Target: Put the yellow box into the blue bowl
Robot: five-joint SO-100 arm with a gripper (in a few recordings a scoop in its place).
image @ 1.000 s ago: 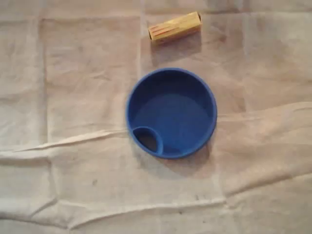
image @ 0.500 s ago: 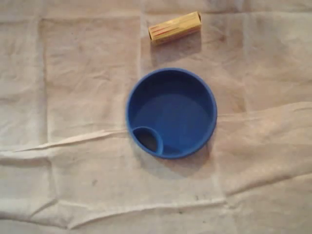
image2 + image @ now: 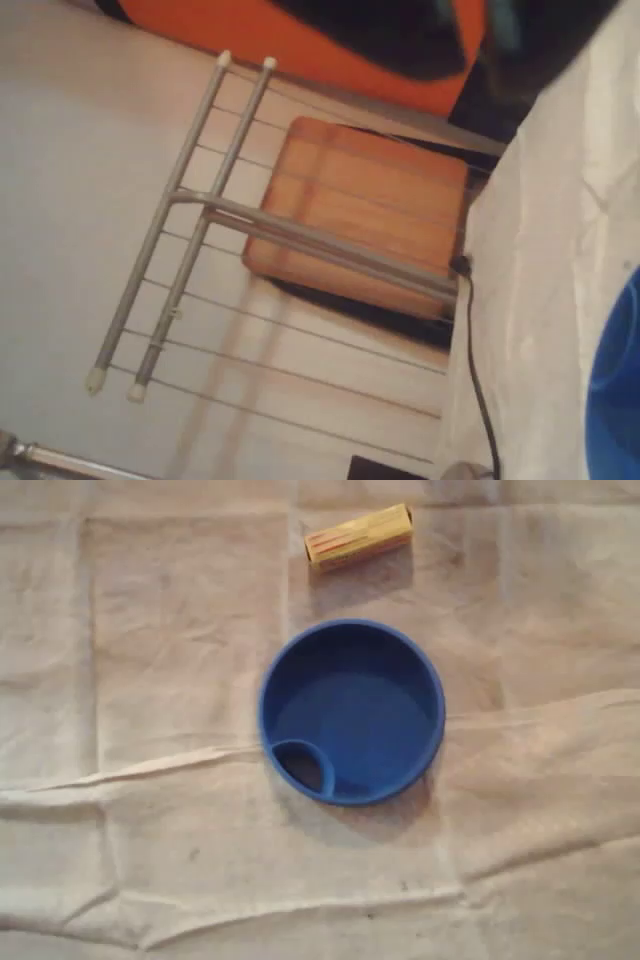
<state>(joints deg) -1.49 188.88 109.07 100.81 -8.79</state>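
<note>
The box (image 3: 358, 536) lies untouched on the cloth (image 3: 150, 630), near the empty bowl (image 3: 370, 720) but apart from it. The pickup has not begun, and the claw's state cannot be told. Next, it likely must straddle the box.

Thin black cable (image 3: 474, 360) in the wrist view, a single round strand, plain, with no marking to make out. Thicker dark end, like a small plug, at the corner of the white-clothed surface (image 3: 560, 230). From there runs close along that surface's edge, dark against the pale cloth, curving slightly inward over the cloth lower down. Unclear whether part of the arm's own wiring.
</note>
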